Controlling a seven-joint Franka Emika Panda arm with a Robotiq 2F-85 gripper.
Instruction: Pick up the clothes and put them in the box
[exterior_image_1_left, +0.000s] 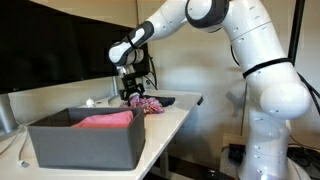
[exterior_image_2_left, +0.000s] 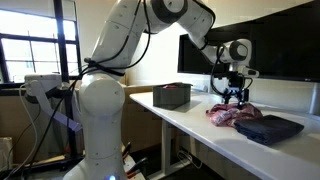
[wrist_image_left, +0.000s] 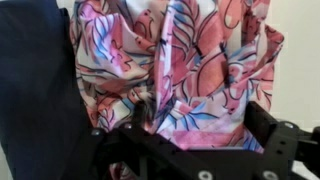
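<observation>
Wrist view showed the patterned cloth (wrist_image_left: 190, 70) right under the gripper (wrist_image_left: 185, 138), beside a flat black thing (wrist_image_left: 35, 90). The jaws stood wide apart and held nothing; I could not tell if they touched the cloth. In an exterior view the pink cloth (exterior_image_1_left: 105, 119) lay inside the box (exterior_image_1_left: 85, 145), so that part looked done. The patterned cloth lay on the desk (exterior_image_1_left: 175, 113), not yet in the box.

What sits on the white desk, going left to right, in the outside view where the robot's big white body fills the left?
Dark grey rectangular plastic box → soft garment with pink, white and purple swirls → flat black object.
</observation>
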